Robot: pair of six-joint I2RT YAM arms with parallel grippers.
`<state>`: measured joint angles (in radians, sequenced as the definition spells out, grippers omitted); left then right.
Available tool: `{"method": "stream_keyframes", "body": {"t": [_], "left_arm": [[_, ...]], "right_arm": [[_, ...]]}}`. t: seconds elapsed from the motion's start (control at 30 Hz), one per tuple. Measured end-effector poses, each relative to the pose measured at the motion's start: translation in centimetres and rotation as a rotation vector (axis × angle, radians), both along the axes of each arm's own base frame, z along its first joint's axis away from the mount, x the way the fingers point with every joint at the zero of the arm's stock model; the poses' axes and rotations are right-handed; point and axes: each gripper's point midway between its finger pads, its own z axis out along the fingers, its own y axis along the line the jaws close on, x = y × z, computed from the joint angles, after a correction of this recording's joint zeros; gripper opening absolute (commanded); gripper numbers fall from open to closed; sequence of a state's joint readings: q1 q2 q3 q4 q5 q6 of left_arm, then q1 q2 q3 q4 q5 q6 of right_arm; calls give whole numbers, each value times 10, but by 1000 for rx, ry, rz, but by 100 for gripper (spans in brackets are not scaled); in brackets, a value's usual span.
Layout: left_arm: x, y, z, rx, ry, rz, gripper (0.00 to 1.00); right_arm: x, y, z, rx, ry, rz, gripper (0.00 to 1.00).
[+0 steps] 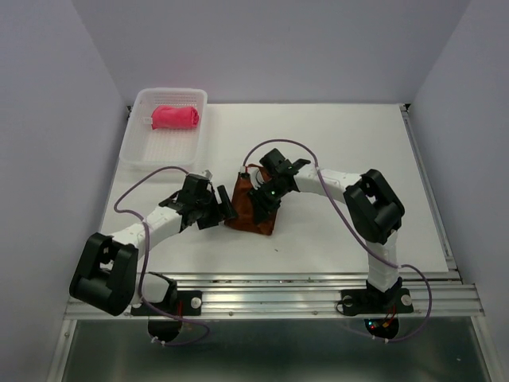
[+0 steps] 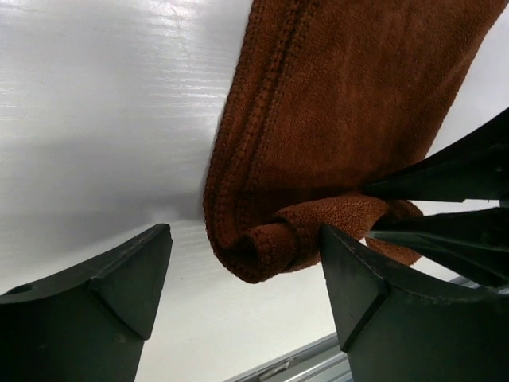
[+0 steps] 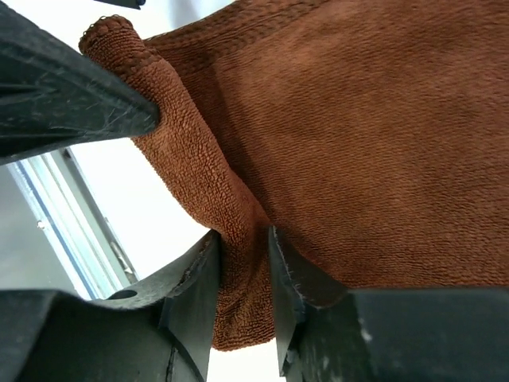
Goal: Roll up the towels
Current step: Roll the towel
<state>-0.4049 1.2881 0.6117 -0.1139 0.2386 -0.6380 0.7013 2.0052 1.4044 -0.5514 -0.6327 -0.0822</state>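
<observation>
So the pink towel already sits rolled up in the basket at the far left corner, and the brown towel is the one in play. It's lying on the table between the two arms, mostly flat, with just its near edge curled into a small loose roll. The right gripper has its fingers pinched in on that curled edge, with the fold filling the gap between them. The left gripper is spread wide and straddles the end of the roll, so it's around it but not squeezing. From the look of the fabric, this thing is light, floppy and fuzzy. It has zero stiffness, so I'd guess the roll springs loose the moment nothing pins it. It's not fragile or slippery at all, and the nap probably clings to itself a bit, which helps. If it were me, I'd grab the roll itself, at both ends of the curled edge and across the full thickness of the tube, not one layer. Pinching only the outer flap would likely just peel it open. The flat part beyond the roll looks like it would drag along the table fine as the tube gets turned over it.
</observation>
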Motion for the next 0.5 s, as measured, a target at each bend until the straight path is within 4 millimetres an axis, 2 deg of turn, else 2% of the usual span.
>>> {"method": "stream_keyframes", "body": {"t": [0.03, 0.1, 0.23, 0.33, 0.4, 0.43, 0.5], "left_arm": [[1, 0, -2, 0, 1, 2, 76], [2, -1, -7, -4, 8, 10, 67], [8, -7, -15, -20, 14, 3, 66], [12, -15, -14, -56, 2, -18, 64], [16, -21, -10, -80, -21, -31, 59], [17, -22, -9, -84, -26, -34, 52], [19, -25, -13, -86, -27, -40, 45]], "right_arm": [[1, -1, 0, -4, -3, -3, 37], [3, -2, -2, -15, -12, -11, 40], [10, -6, -6, -49, -44, -34, 52], [15, -11, -8, -70, -81, -52, 62], [17, -14, -2, -68, -122, -63, 66], [17, -16, 1, -66, -141, -66, 71], [17, -18, 10, -56, -176, -70, 80]]}}
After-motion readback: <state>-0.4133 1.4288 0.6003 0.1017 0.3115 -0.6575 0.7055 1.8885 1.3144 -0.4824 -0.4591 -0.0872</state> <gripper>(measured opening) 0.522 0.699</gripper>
